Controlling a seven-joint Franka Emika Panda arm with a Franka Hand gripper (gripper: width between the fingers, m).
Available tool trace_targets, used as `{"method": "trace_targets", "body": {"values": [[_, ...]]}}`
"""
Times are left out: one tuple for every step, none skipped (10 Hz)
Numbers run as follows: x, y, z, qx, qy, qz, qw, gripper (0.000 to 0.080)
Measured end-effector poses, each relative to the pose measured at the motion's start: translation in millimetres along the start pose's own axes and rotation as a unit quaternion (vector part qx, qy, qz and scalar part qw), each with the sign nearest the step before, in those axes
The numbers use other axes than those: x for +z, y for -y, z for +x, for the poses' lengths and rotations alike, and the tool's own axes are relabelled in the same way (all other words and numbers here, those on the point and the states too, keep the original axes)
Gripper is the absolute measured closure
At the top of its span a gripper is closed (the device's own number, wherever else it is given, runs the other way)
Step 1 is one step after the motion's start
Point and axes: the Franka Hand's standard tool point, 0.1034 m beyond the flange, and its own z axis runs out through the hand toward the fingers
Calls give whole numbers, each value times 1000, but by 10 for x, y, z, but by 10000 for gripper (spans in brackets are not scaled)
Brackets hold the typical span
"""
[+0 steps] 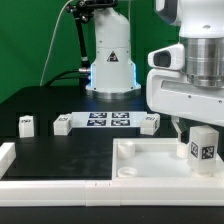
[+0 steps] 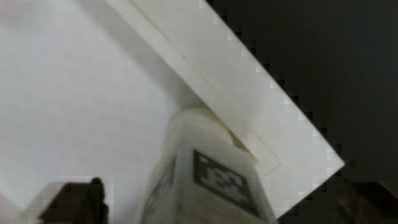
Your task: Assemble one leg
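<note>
Leg: we found the leg (image 1: 203, 144) standing upright in the near corner of the white panel (image 1: 150, 160), at the exterior view's right.
Gripper: the gripper (image 1: 192, 124) hung just above it, its jaws spread wide and the leg between them.
Axis: its long axis ran straight up; the tagged face looked toward the exterior camera.
Handling: we judged it light, rigid plastic, smooth enough to slip, unlikely to break.
Hold: we would pinch the two opposite flanks near the top.
Spares: three like blocks lay beside the marker board (image 1: 108, 121).
</note>
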Motion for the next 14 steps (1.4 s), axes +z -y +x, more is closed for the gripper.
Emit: {"method": "trace_targets", "body": {"values": [[-1, -6, 7, -47, 0, 0, 999, 150], [-3, -9, 12, -83, 0, 0, 997, 150], [-4, -19, 22, -144, -1, -1, 990, 150], [-4, -23, 28, -187, -2, -1, 982, 150], [-3, -22, 27, -221, -2, -1, 975, 150], [-3, -23, 28, -264, -2, -2, 965, 150], [-3, -28, 32, -304, -2, -2, 953, 150], [-3, -32, 35, -324, -2, -2, 946, 276], [-2, -32, 35, -321, -2, -2, 947, 412], [-2, -32, 35, -321, -2, -2, 947, 412], [-1, -36, 38, -321, -2, -2, 947, 509], [-1, -36, 38, -321, -2, -2, 947, 509], [0, -39, 39, -309, -2, -2, 951, 509], [1, -42, 46, -297, -2, 0, 955, 509]]}}
